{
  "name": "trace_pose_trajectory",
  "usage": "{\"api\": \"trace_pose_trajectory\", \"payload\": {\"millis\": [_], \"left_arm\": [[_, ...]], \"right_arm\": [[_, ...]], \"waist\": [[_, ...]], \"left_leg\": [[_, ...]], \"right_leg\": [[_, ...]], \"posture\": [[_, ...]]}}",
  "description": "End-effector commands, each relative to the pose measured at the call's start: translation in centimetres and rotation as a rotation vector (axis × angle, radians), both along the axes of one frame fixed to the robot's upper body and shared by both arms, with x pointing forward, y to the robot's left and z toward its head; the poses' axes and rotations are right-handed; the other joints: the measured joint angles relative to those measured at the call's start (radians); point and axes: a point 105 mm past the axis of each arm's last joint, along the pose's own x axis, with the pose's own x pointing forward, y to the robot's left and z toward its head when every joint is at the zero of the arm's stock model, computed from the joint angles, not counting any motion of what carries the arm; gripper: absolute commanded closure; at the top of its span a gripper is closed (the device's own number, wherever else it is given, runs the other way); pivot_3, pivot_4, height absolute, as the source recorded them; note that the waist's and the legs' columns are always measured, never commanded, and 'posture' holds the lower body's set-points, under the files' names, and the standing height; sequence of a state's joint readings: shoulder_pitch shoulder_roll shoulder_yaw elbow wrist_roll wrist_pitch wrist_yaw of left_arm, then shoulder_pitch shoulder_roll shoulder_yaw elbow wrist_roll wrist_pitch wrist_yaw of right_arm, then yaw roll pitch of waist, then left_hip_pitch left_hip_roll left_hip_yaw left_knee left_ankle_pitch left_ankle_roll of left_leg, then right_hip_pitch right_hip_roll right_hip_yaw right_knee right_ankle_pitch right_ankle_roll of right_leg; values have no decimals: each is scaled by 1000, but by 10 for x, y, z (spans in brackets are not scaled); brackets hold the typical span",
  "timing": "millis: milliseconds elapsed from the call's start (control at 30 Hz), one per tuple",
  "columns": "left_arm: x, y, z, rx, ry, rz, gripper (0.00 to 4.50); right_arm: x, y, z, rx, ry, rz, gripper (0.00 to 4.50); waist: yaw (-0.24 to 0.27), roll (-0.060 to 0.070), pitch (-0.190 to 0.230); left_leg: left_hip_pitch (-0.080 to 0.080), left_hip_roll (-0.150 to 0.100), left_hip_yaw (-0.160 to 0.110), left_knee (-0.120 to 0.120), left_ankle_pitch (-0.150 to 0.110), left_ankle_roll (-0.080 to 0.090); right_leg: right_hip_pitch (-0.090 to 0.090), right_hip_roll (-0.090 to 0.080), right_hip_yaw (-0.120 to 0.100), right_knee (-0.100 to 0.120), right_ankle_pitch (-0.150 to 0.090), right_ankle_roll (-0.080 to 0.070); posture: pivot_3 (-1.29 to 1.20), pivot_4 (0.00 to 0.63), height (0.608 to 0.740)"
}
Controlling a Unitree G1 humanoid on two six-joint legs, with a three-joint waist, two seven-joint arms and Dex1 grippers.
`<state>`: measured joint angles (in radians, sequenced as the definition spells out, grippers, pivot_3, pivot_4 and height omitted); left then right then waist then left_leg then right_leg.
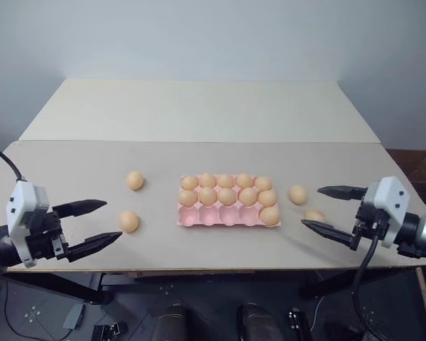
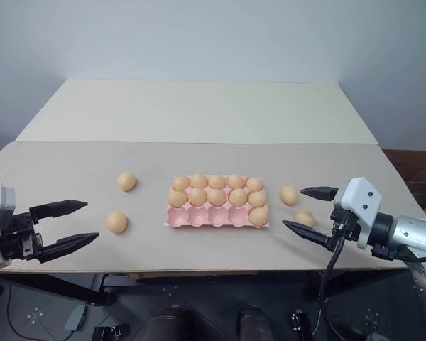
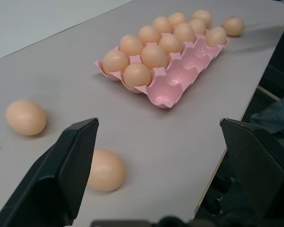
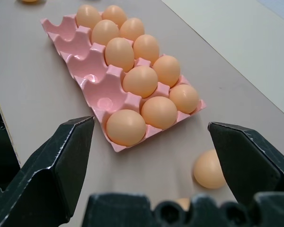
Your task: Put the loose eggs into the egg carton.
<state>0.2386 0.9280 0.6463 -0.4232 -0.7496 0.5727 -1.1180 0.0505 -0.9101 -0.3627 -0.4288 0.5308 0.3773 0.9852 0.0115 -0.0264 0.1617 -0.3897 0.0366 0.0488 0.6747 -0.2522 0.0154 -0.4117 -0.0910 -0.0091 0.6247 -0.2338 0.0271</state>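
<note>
Egg carton (image 1: 199, 217) sits mid-table near front edge; 4 cups along its front row empty. Loose eggs: two toward left edge (image 1: 129, 221) (image 1: 135, 180), two toward right edge (image 1: 297, 194) (image 1: 314, 214). Left gripper (image 1: 92, 225) and right gripper (image 1: 328, 209) both have fingers wide apart, nothing held. Best approach, imo: straddle nearest egg w/ fingers, close gently, lower straight into an empty front cup.

Soft even light, faint shadows, sharp focus.
</note>
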Motion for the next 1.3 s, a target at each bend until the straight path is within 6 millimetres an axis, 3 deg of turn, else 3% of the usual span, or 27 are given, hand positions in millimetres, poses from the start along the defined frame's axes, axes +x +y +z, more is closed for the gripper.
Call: {"api": "trace_pose_trajectory", "payload": {"millis": [33,400,500,633,800,1000,1200,1300], "left_arm": [[0,-2,13,0,-55,3,20],[-1,-3,21,25,-57,-51,20],[0,-11,29,-6,-85,-93,20],[-2,-21,25,-17,-68,-155,20],[5,-21,22,-27,-55,-170,20],[11,-25,19,-34,-56,-175,20],[9,-27,14,-38,-49,-170,20],[9,-27,13,-34,-49,-166,0]], "right_arm": [[1,4,8,-1,-44,20,0],[-1,-1,6,-2,-35,-3,0],[-3,-11,15,-45,-16,-49,0],[-4,-25,14,-93,23,-127,0],[4,-28,-5,-113,94,-220,0],[33,-40,-35,-129,179,-419,0],[47,-46,-66,-149,271,-530,0],[52,-45,-70,-139,284,-549,621]], "waist": [[1,0,0],[0,0,0],[1,0,0],[1,0,0],[-1,0,0],[-5,0,0],[-5,0,0],[-4,0,0]], "left_leg": [[0,0,0,0,0,0],[0,0,1,0,0,0],[0,0,1,0,0,0],[0,0,2,0,0,0],[0,0,2,0,0,0],[0,0,4,1,0,0],[-5,-1,7,0,0,0],[-6,-2,7,0,0,1]], "right_leg": [[0,0,0,0,0,0],[0,0,0,0,0,0],[-1,0,0,0,0,0],[0,0,1,0,0,0],[-1,0,1,0,0,0],[-3,1,3,1,1,-1],[-9,1,7,2,8,0],[-10,1,7,1,9,1]], "posture": [[0,150,740],[0,150,740],[0,150,740],[0,150,740],[0,150,740],[0,150,740],[0,150,740],[0,150,740]]}}
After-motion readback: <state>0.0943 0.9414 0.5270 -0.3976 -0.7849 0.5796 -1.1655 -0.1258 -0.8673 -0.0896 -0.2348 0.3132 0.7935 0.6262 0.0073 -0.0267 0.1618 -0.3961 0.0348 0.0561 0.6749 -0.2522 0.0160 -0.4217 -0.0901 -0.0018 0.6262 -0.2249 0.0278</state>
